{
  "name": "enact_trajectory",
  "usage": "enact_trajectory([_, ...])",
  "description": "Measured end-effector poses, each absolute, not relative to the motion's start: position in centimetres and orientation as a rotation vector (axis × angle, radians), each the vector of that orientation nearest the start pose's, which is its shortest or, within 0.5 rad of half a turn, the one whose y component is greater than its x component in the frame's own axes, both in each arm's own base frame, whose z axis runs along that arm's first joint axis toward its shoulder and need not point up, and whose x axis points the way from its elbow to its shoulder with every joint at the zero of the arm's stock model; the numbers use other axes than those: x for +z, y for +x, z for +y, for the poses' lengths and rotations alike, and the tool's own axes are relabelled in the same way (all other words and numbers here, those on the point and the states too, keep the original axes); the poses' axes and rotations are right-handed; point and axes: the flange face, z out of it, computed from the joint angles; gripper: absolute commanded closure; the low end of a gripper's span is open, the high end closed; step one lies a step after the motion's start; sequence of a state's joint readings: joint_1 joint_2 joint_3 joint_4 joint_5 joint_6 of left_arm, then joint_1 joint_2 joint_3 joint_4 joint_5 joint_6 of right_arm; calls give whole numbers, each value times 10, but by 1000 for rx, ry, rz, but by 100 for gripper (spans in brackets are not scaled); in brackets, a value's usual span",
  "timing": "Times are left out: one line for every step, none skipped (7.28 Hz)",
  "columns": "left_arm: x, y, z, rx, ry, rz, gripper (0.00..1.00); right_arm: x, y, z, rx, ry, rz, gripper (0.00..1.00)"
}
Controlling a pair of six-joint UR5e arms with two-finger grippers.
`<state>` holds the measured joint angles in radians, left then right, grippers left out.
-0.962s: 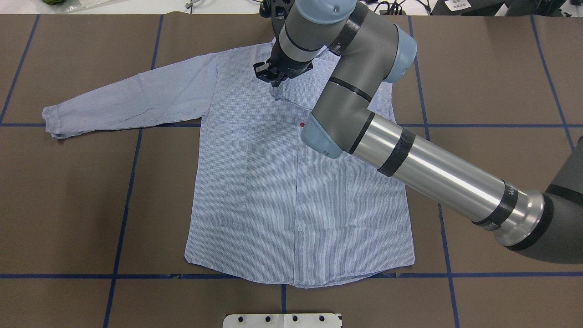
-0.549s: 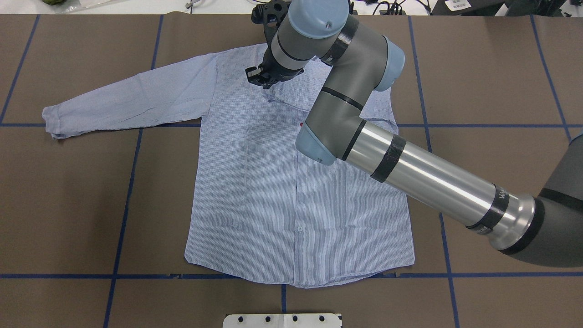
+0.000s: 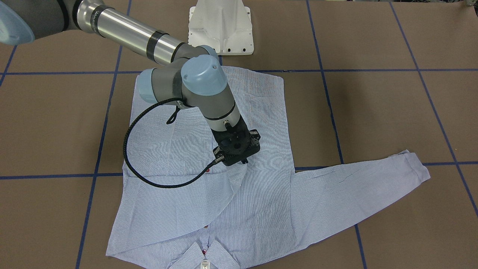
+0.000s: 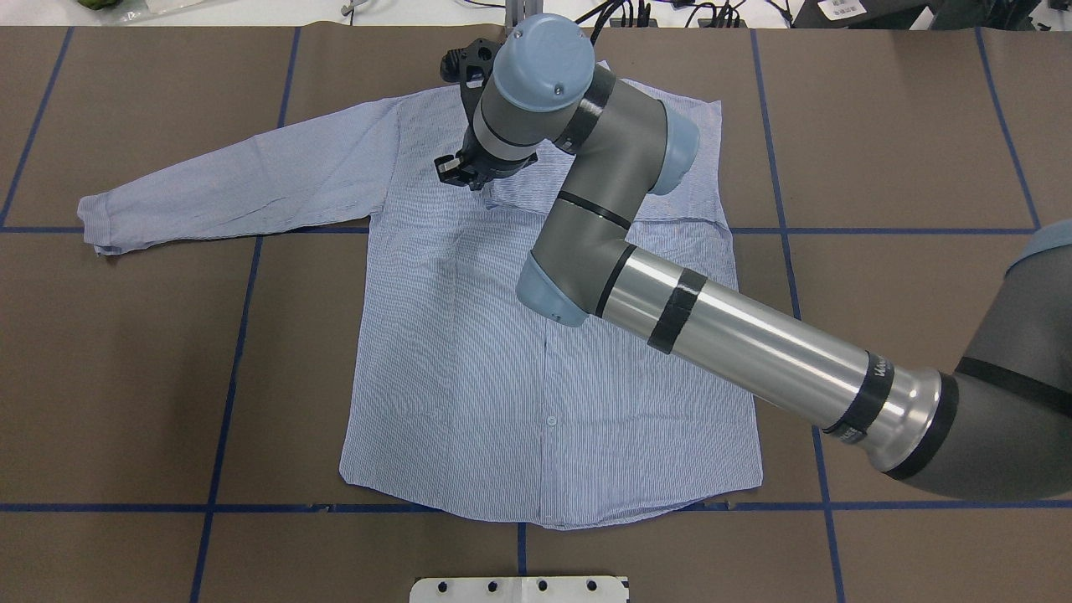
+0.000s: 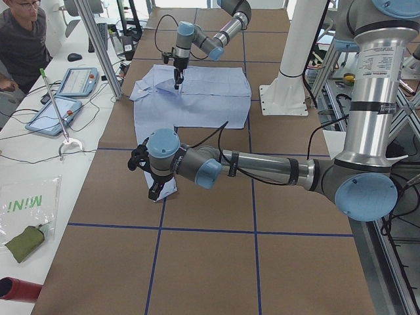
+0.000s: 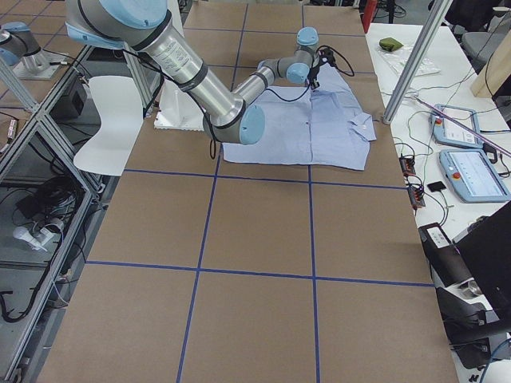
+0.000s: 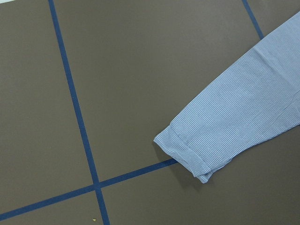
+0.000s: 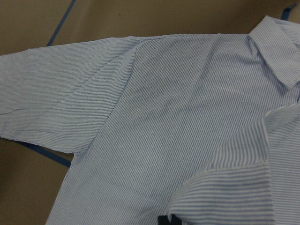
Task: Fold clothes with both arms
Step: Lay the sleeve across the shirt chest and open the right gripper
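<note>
Collar label (image 3: 204,265) of shirt (image 4: 502,377) shows only from the front.

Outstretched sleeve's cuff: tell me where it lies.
In the overhead view the shirt's cuff lies at the far left on the brown table, across a blue tape line.

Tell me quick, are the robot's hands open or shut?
Left gripper: cannot be told from this far side view.
Right gripper: shut on the shirt, holding its sleeve.
</note>
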<state>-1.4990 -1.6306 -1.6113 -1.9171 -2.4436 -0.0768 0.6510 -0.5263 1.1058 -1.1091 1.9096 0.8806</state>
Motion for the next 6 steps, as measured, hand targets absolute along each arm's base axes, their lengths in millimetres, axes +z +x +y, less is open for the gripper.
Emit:
enact_trajectory([564, -18, -536, 191, 350, 886, 0, 113, -611, -579, -215, 411, -996, 0])
enact_trajectory([566, -18, -537, 190, 348, 886, 0, 101, -620, -573, -216, 440, -1000, 0])
enact_trajectory([568, -18, -537, 190, 344, 886, 0, 91, -626, -568, -213, 460, -1004, 0])
enact_trajectory([571, -17, -537, 189, 336, 886, 0, 85, -628, -564, -197, 462, -1013, 0])
enact_trajectory([573, -10, -539, 190, 325, 888, 0, 78, -625, -560, -171, 440, -1009, 0])
enact_trajectory([572, 4, -540, 182, 313, 896, 0, 70, -615, -553, -149, 395, -968, 0])
